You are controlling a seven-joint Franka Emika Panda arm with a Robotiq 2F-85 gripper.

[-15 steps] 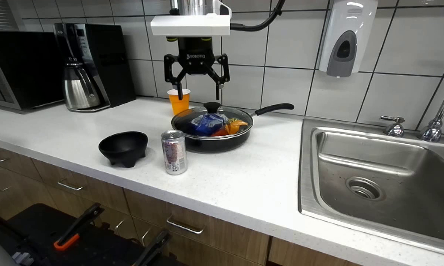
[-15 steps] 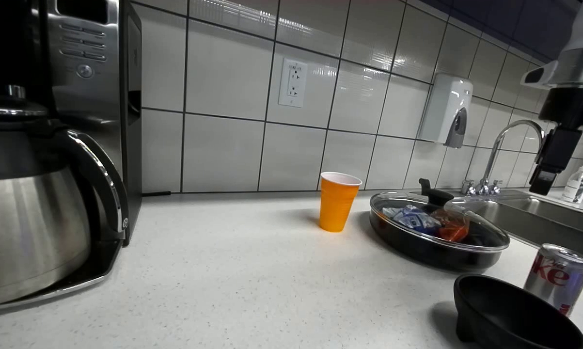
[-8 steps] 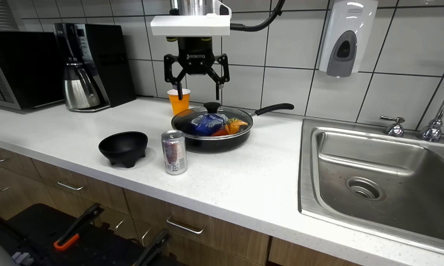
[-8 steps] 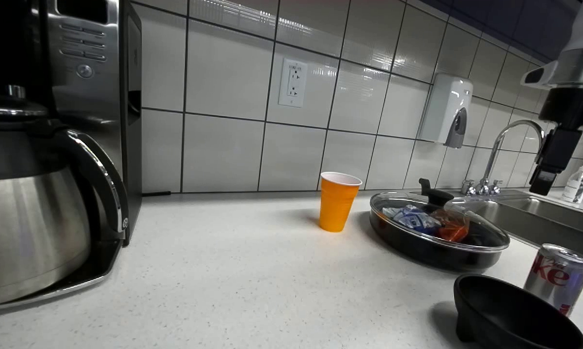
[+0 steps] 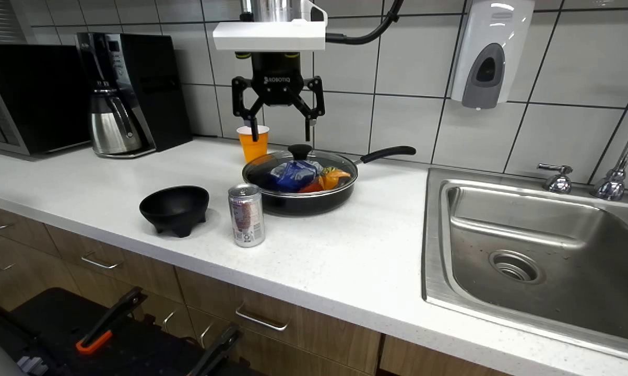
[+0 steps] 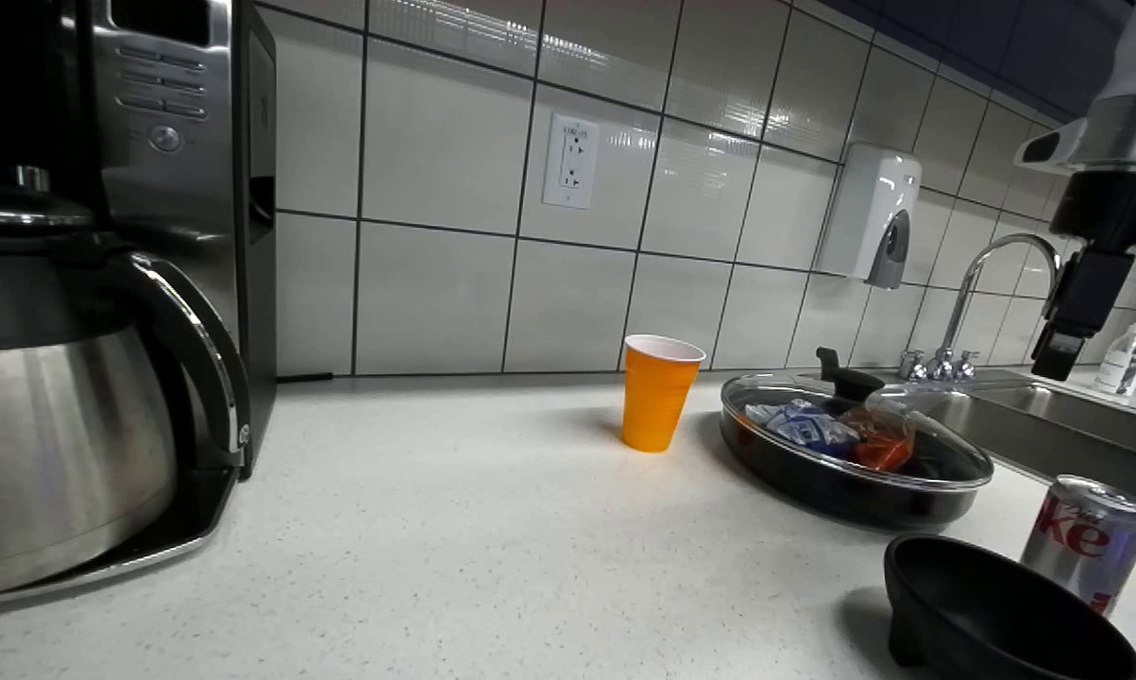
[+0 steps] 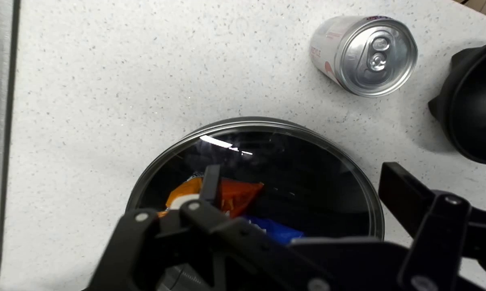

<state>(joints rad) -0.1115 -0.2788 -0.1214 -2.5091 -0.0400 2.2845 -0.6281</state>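
Hanging above the pan, the gripper stands where it was a second ago, its fingers spread wide around bare air; the things on the counter have kept their places too. The pan rests there with its lid on, the can and bowl near it, the cup beside it toward the wall. Through the lid show a blue packet and an orange packet, their print hard to read. A finger partly covers the cup in an exterior view. In the wrist view the gripper hides much of the pan, and the frame cuts off the bowl. In an exterior view the arm runs off the edge, and only one dark finger can be made out.
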